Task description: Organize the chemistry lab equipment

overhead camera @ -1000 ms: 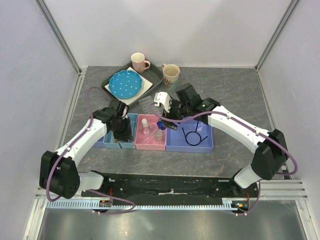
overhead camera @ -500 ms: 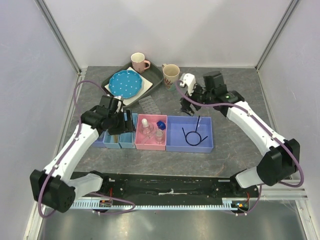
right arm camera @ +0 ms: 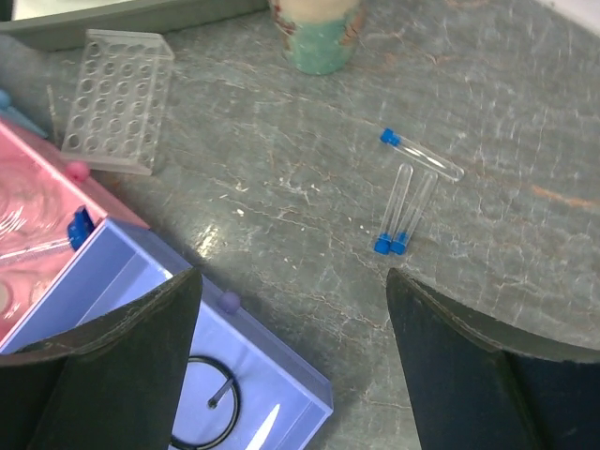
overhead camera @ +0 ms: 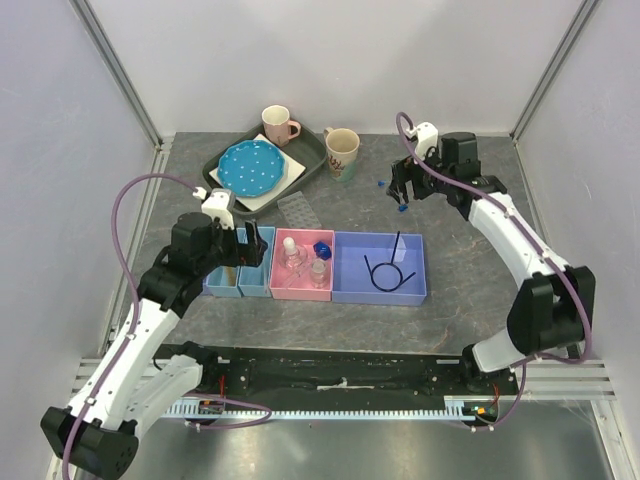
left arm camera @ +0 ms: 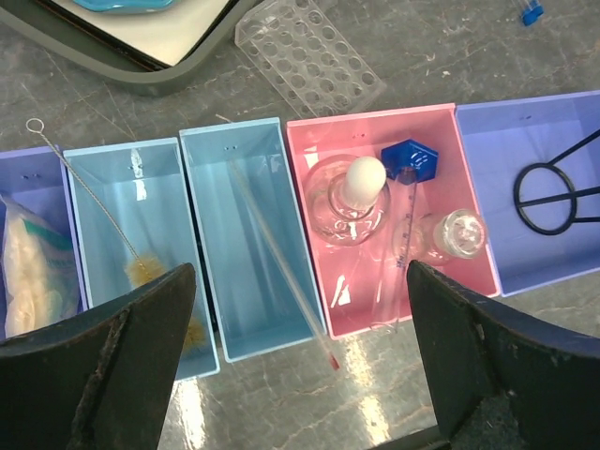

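The row of blue, pink and purple plastic bins (overhead camera: pixel 380 298) already holds the small clear glass flasks (left arm camera: pixel 352 202) and the thin black looped wire (left arm camera: pixel 548 192). Left to do, I judge: the clear plastic welled tray (left arm camera: pixel 309 56) beside the bins, and three clear blue-capped tubes (right arm camera: pixel 403 202) on the table under my right gripper (right arm camera: pixel 292 281). It and my left gripper (left arm camera: pixel 298 281) are both spread and empty.

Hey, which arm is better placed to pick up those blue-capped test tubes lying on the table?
Right. The right gripper hangs open close to the three blue-capped test tubes, which show in its wrist view. The left gripper is open over the sorting bins, well away from them.
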Controlling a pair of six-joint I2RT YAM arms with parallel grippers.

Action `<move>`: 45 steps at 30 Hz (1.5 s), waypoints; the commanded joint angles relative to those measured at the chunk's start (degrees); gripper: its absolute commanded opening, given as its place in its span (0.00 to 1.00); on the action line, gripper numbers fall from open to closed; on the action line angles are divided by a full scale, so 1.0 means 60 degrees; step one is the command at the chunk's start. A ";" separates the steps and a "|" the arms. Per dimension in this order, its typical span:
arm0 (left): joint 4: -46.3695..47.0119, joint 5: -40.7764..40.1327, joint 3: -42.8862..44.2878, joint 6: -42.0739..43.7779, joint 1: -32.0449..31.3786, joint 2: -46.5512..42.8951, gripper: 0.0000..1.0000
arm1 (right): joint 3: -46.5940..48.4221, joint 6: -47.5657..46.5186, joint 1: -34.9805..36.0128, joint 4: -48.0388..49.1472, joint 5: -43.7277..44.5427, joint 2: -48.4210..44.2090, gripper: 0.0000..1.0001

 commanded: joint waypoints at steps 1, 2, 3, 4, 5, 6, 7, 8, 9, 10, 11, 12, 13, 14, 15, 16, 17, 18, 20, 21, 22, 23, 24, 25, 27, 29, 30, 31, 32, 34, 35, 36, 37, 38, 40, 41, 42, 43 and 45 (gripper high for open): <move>0.1212 -0.0136 -0.0673 0.0898 0.0032 -0.0144 1.00 | 0.0745 0.0996 -0.0174 0.0074 0.0426 0.0957 0.86; 0.1212 -0.0150 -0.0833 0.0855 0.0032 -0.0144 1.00 | 0.1109 0.0996 -0.0174 -0.0073 0.0440 0.1162 0.85; 0.1285 -0.0136 -0.0893 0.0796 0.0032 -0.0202 1.00 | 0.1302 0.0953 -0.0188 -0.0220 0.0441 0.1527 0.83; 0.1329 -0.0092 -0.0937 0.0767 0.0047 -0.0217 1.00 | 0.1492 0.0909 -0.0189 -0.0526 0.0455 0.1719 0.81; 0.1387 -0.0063 -0.1010 0.0810 0.0047 -0.0246 1.00 | 0.1842 0.0792 -0.0189 -0.0674 0.0455 0.1909 0.79; 0.1417 -0.0150 -0.0982 0.0825 0.0032 -0.0246 1.00 | 0.2020 0.0704 -0.0189 -0.0835 0.0441 0.2245 0.75; 0.1403 -0.0209 -0.0967 0.0825 0.0032 -0.0275 1.00 | 0.2166 0.0616 -0.0189 -0.1054 0.0455 0.2408 0.74; 0.1431 -0.0238 -0.0996 0.0854 0.0047 -0.0305 1.00 | 0.2400 0.0557 -0.0189 -0.1128 0.0499 0.2670 0.72; 0.1446 -0.0238 -0.1025 0.0869 0.0032 -0.0334 1.00 | 0.2504 0.0383 -0.0189 -0.1216 0.0543 0.2818 0.68; 0.1446 -0.0238 -0.1025 0.0898 0.0032 -0.0334 1.00 | 0.2592 0.0309 -0.0189 -0.1333 0.0674 0.2935 0.66; 0.1446 -0.0238 -0.1025 0.0898 0.0032 -0.0349 0.99 | 0.2781 0.0221 -0.0189 -0.1378 0.0733 0.3198 0.62; 0.1446 -0.0238 -0.1025 0.0898 0.0047 -0.0363 0.99 | 0.2899 0.0075 -0.0189 -0.1494 0.0791 0.3331 0.60; 0.1461 -0.0238 -0.1040 0.0913 0.0032 -0.0378 0.99 | 0.2987 0.0015 -0.0189 -0.1553 0.0908 0.3448 0.58; 0.1447 -0.0253 -0.1040 0.0898 0.0032 -0.0407 0.99 | 0.3191 -0.0072 -0.0189 -0.1627 0.0953 0.3725 0.54; 0.1432 -0.0674 -0.1054 0.0898 0.0032 -0.0422 0.99 | 0.3295 -0.0204 -0.0203 -0.1729 0.1026 0.3873 0.51; 0.1417 -0.0794 -0.1069 0.0869 0.0032 -0.0451 0.99 | 0.3412 -0.0277 -0.0203 -0.1788 0.1171 0.4019 0.48; 0.1417 -0.0897 -0.1084 0.0869 0.0047 -0.0466 0.99 | 0.3630 -0.0351 -0.0203 -0.1832 0.1245 0.4311 0.45; 0.1403 -0.1014 -0.1084 0.0869 0.0047 -0.0480 0.99 | 0.3749 -0.0395 -0.0189 -0.1948 0.1348 0.4473 0.44; 0.1388 -0.1073 -0.1084 0.0869 0.0032 -0.0510 0.99 | 0.4099 -0.0556 -0.0189 -0.2037 0.1625 0.4926 0.41; 0.1402 -0.1102 -0.1098 0.0884 0.0047 -0.0510 0.99 | 0.4217 -0.0585 -0.0203 -0.2095 0.1729 0.5074 0.40; 0.1402 -0.1117 -0.1113 0.0884 0.0032 -0.0510 0.99 | 0.4335 -0.0673 -0.0189 -0.2125 0.1817 0.5206 0.40; 0.1388 -0.1117 -0.1099 0.0898 0.0032 -0.0510 0.99 | 0.4582 -0.0717 -0.0189 -0.2183 0.2020 0.5483 0.38; 0.1388 -0.1175 -0.1099 0.0898 0.0047 -0.0495 0.99 | 0.4686 -0.0732 -0.0203 -0.2213 0.2168 0.5601 0.37; 0.1388 -0.1205 -0.1099 0.0898 0.0032 -0.0510 0.99 | 0.4803 -0.0747 -0.0203 -0.2228 0.2285 0.5704 0.37; 0.1402 -0.1322 -0.1113 0.0898 0.0047 -0.0510 0.98 | 0.5082 -0.0776 -0.0261 -0.2242 0.2549 0.6012 0.36; 0.1388 -0.1395 -0.1113 0.0913 0.0032 -0.0510 0.98 | 0.5359 -0.0733 -0.0305 -0.2257 0.2594 0.6333 0.36; 0.1388 -0.1439 -0.1113 0.0913 0.0047 -0.0495 0.98 | 0.5448 -0.0718 -0.0335 -0.2315 0.2594 0.6422 0.36; 0.1417 -0.1454 -0.1128 0.0927 0.0032 -0.0495 0.98 | 0.5580 -0.0718 -0.0349 -0.2345 0.2579 0.6510 0.36; 0.1403 -0.1483 -0.1128 0.0928 0.0032 -0.0481 0.98 | 0.5610 -0.0718 -0.0350 -0.2389 0.2579 0.6656 0.36; 0.1402 -0.1557 -0.1128 0.0942 0.0032 -0.0481 0.98 | 0.5654 -0.0732 -0.0350 -0.2418 0.2550 0.6788 0.35; 0.1402 -0.1586 -0.1128 0.0942 0.0032 -0.0510 0.98 | 0.5640 -0.0732 -0.0364 -0.2418 0.2564 0.6847 0.35; 0.1417 -0.1601 -0.1128 0.0942 0.0047 -0.0495 0.98 | 0.5669 -0.0732 -0.0364 -0.2418 0.2594 0.6891 0.35; 0.1403 -0.1601 -0.1142 0.0957 0.0032 -0.0481 0.98 | 0.5712 -0.0718 -0.0408 -0.2418 0.2608 0.6993 0.35; 0.1402 -0.1601 -0.1143 0.0957 0.0032 -0.0481 0.98 | 0.5742 -0.0718 -0.0423 -0.2418 0.2594 0.7067 0.35; 0.1403 -0.1615 -0.1143 0.0957 0.0032 -0.0451 0.98 | 0.5844 -0.0688 -0.0481 -0.2447 0.2594 0.7242 0.35; 0.1402 -0.1615 -0.1143 0.0957 0.0047 -0.0437 0.98 | 0.5888 -0.0674 -0.0510 -0.2462 0.2594 0.7301 0.35; 0.1402 -0.1615 -0.1157 0.0971 0.0032 -0.0437 0.98 | 0.5961 -0.0659 -0.0525 -0.2477 0.2594 0.7360 0.35; 0.1402 -0.1630 -0.1143 0.0957 0.0032 -0.0437 0.98 | 0.6005 -0.0645 -0.0540 -0.2491 0.2565 0.7447 0.36; 0.1403 -0.1674 -0.1143 0.0972 0.0032 -0.0437 0.98 | 0.6108 -0.0630 -0.0569 -0.2564 0.2506 0.7550 0.35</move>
